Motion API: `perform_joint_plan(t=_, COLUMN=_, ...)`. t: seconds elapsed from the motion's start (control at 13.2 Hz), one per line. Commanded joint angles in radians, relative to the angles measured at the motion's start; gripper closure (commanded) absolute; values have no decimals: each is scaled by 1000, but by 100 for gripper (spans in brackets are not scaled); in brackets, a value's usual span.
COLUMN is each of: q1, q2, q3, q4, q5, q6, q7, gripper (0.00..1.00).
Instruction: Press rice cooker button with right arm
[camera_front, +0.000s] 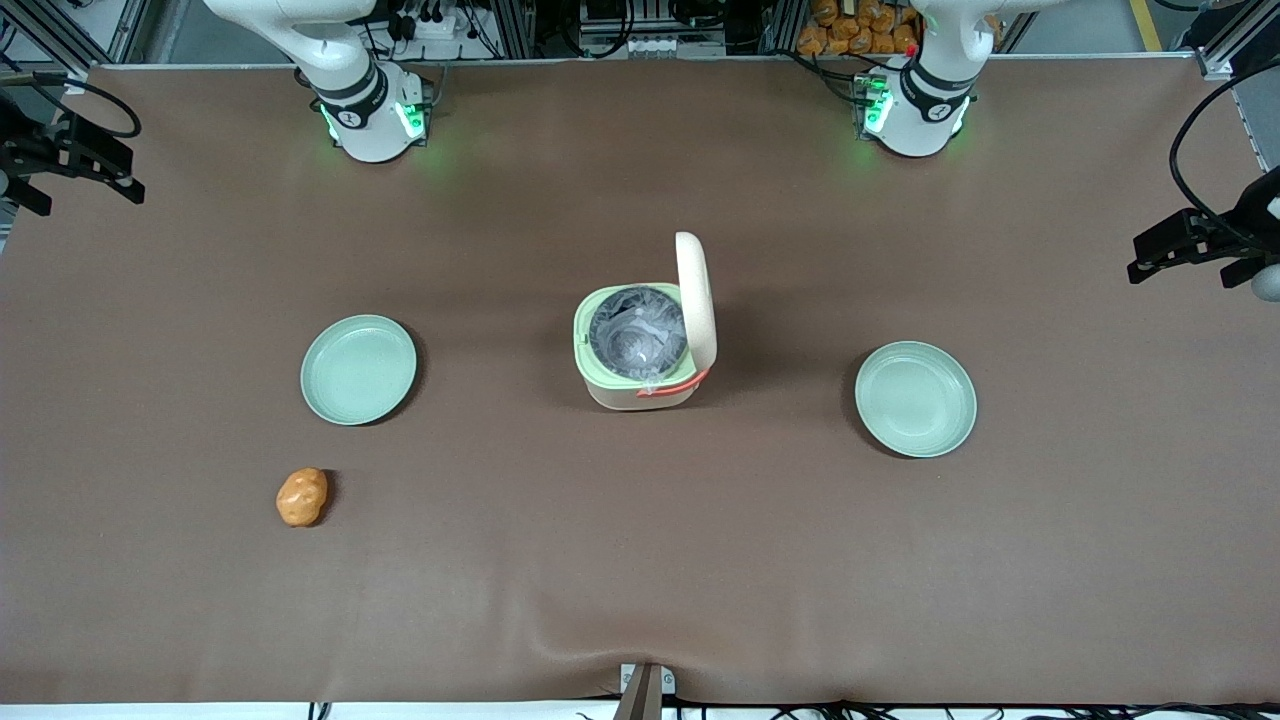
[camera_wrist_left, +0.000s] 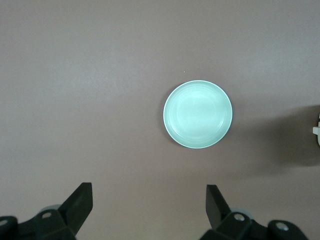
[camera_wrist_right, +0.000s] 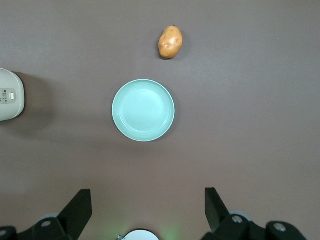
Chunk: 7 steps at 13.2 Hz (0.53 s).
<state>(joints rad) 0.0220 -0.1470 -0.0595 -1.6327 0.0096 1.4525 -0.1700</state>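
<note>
The rice cooker (camera_front: 645, 345) stands mid-table, cream with a pale green rim and a coral handle. Its lid is raised upright and the grey inner pot shows. In the right wrist view only an edge of the cooker (camera_wrist_right: 10, 95) appears, a cream wall with a small button panel (camera_wrist_right: 6, 95). My right gripper (camera_wrist_right: 147, 200) is open with nothing between its fingers. It hangs high over the table near the working arm's base (camera_front: 372, 115), well apart from the cooker. The gripper itself is at the far left edge of the front view.
A pale green plate (camera_front: 358, 369) (camera_wrist_right: 143, 110) lies beside the cooker toward the working arm's end. A second plate (camera_front: 915, 398) (camera_wrist_left: 198, 114) lies toward the parked arm's end. An orange-brown potato (camera_front: 302, 497) (camera_wrist_right: 170, 42) sits nearer the front camera than the first plate.
</note>
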Motion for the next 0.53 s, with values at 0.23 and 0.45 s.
perform_joint_plan(t=0.23, q1=16, q2=-2, q3=0, q4=-1, q5=-3, q6=12, q7=-5, gripper=0)
perform_joint_plan(t=0.45, q1=19, q2=-2, q3=0, q4=2, q5=-3, q6=9, q7=-3, gripper=0)
